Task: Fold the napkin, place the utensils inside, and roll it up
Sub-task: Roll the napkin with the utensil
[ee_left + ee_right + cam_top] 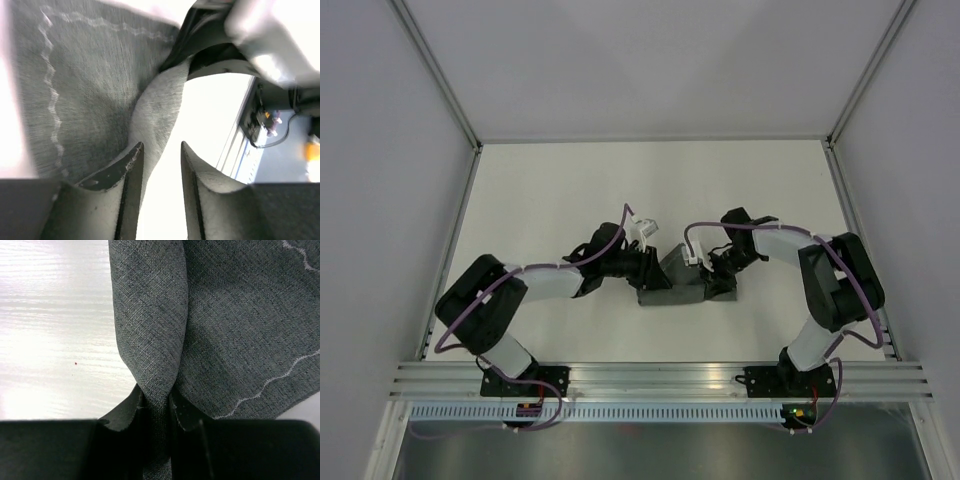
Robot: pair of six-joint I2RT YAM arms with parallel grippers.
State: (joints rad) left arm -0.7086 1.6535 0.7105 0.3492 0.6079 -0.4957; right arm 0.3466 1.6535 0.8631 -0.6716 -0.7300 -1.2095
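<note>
1. Napkin (682,282): one dark grey cloth, lying folded over at the middle of the white table (570,190), between my two arms. One corner of it lies flat on the table behind the folded part. I see a straight fold along its front side.
2. Stitched line (270,382): the pale wavy seam along the napkin's edge, visible in both wrist views. The stretches I can see run at different angles, so I judge that the edges are not laid one on another.
3. Right gripper (155,395): at the napkin's right side. Its fingers are pinched tight on a ridge of cloth that runs up and away from the tips. It is gripping the napkin.
4. Left gripper (160,146): at the napkin's left side. Its jaws stand apart and bare table shows through the gap. A curl of cloth lies just beside one finger, but nothing sits between the two. It is holding nothing.
5. Utensils: none seen in any view. I cannot tell whether they are hidden under the cloth or out of the frame.
6. Done, in my judgement: the napkin is folded over. The napkin is gathered and held on one side only, which fits the rolling step being under way but not complete.
7. Left, in my judgement:
   - finish rolling the bundle up
</note>
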